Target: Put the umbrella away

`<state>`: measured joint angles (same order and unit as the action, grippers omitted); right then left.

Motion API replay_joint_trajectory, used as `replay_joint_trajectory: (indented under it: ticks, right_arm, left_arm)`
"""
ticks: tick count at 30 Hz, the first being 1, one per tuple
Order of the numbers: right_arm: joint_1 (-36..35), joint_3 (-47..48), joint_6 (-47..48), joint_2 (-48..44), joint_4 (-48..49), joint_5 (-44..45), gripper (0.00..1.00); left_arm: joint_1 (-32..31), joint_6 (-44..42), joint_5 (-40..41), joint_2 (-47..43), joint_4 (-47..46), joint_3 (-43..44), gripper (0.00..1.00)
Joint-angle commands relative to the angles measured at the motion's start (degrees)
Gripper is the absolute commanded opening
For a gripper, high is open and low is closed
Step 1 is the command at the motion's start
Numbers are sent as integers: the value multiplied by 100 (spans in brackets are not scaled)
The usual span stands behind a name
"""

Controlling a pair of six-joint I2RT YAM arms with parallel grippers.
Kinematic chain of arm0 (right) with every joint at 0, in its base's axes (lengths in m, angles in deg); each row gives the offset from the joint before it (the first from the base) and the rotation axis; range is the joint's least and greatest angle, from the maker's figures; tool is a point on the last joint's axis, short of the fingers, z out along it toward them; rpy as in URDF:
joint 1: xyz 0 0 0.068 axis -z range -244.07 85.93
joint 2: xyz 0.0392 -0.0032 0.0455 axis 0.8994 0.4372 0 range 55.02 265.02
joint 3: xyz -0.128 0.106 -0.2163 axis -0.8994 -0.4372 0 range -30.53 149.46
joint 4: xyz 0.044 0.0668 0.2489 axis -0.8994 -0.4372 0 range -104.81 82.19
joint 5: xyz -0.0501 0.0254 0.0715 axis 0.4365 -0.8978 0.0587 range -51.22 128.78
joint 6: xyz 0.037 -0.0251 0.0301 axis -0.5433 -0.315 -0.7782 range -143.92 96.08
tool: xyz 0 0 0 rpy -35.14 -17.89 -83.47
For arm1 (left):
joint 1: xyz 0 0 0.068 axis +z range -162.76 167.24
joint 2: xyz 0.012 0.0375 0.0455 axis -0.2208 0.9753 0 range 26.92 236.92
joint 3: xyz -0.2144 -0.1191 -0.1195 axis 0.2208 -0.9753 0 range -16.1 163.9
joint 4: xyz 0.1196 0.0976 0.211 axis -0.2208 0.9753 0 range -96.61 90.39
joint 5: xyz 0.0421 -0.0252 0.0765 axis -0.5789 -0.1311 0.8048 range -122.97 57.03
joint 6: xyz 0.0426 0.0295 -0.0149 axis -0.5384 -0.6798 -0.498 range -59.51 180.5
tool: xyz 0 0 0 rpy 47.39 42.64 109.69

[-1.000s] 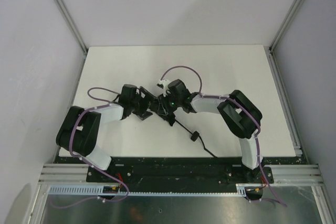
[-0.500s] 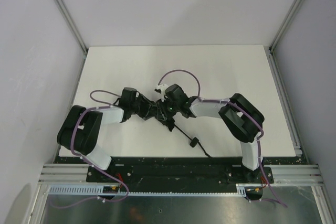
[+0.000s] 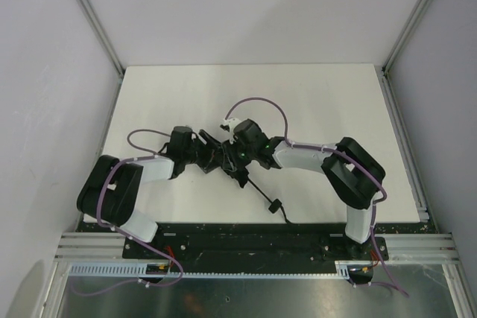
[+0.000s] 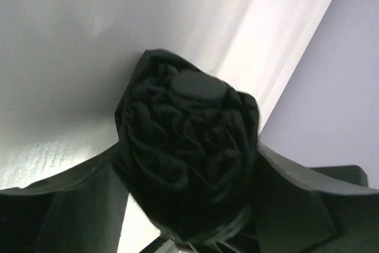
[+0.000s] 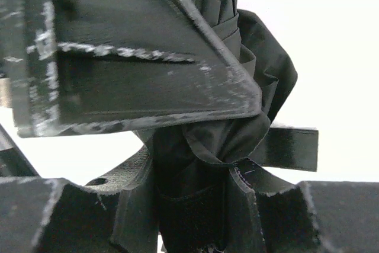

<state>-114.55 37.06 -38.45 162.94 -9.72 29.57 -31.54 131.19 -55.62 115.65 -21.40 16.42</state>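
Two grippers meet, as a second ago: right gripper (image 5: 192,205) clamps the umbrella (image 4: 186,146), left gripper (image 4: 188,170) flanks its tip, grip unclear; cord (image 3: 261,193) trails from the umbrella across the table (image 3: 335,102).

White table (image 3: 313,102) between grey walls (image 3: 45,72)

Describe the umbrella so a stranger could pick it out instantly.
On the white table, look near its middle. The umbrella is the crumpled black fabric bundle between the left gripper and right gripper: soft and folded, unlike those hard grippers.
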Motion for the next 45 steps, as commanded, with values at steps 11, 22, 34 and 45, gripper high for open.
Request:
replay_joint_trajectory:
  ticks: [11, 22, 34, 45]
  right_arm:
    - [-24, 133, -594, -788, 518, -622, 0]
    - [-10, 149, -914, -1124, -254, -634, 69]
    - [1346, 150, -1816, -3439, -1854, -525, 100]
    - [2894, -766, -3785, -3569, -1117, -2109, 96]
  left_arm:
    - [-14, 170, 199, -320, -441, -150, 69]
    - [-26, -164, -280, -439, -1235, 116, 1]
    - [-14, -22, -1091, -992, -3271, 221, 0]
    - [5, 1563, -1476, -825, -6757, 566, 0]
